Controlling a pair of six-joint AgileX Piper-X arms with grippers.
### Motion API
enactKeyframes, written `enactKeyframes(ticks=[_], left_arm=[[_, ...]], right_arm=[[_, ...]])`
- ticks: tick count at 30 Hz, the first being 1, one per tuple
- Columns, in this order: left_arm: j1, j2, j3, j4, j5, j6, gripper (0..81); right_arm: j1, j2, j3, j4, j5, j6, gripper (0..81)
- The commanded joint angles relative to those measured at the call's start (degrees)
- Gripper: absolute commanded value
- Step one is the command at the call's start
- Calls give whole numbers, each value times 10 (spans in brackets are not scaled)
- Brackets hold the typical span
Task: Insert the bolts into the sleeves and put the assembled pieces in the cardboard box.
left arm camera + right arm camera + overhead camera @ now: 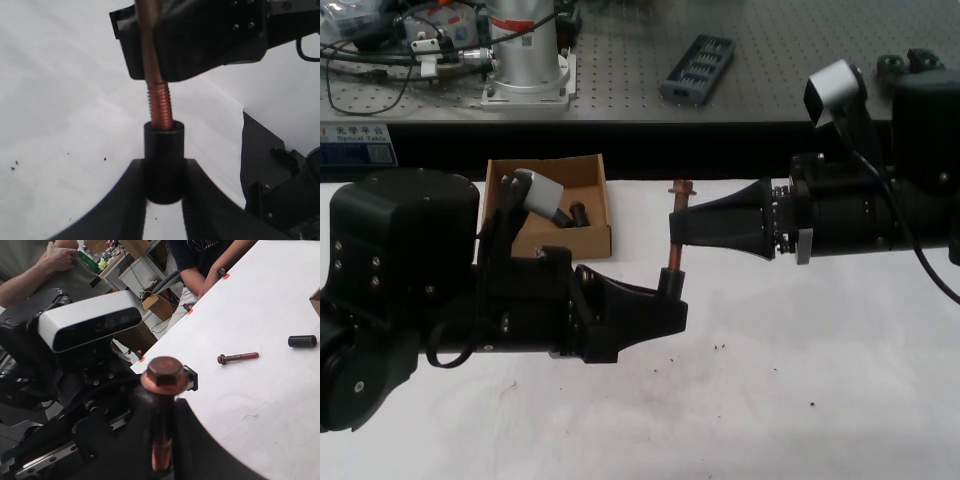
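My left gripper [670,287] [164,187] is shut on a black sleeve [164,160], holding it upright above the white table. Straight above it, my right gripper [678,228] [161,437] is shut on a copper bolt [675,250] [164,376] that hangs head up. The bolt's threaded tip [161,107] sits in the sleeve's mouth. The cardboard box [545,166] stands at the back left with dark pieces [578,213] inside. A loose bolt [237,358] and a loose sleeve [302,341] lie on the table.
The white table [800,380] spreads under both arms. Behind it runs a perforated bench with a metal column [525,50], cables and a dark ribbed block [698,68]. The left arm's body [400,290] takes up the near left.
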State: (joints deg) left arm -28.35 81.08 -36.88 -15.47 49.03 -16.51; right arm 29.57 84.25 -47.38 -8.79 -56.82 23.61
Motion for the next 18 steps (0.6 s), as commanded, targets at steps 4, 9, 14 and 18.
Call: enactKeyframes(ticks=[4,9,14,18], left_arm=[[-1,-3,-8,-56,-8,-33,6],[-1,-3,-8,-170,-48,-125,6],[-1,-3,-8,-158,-59,-140,6],[-1,-3,-8,-164,-60,-145,6]], right_arm=[[-1,-3,1,12,-62,-5,43],[-1,-3,27,12,-72,-18,43],[-1,-3,32,5,-70,-18,43],[-1,-5,32,-33,-83,-10,36]])
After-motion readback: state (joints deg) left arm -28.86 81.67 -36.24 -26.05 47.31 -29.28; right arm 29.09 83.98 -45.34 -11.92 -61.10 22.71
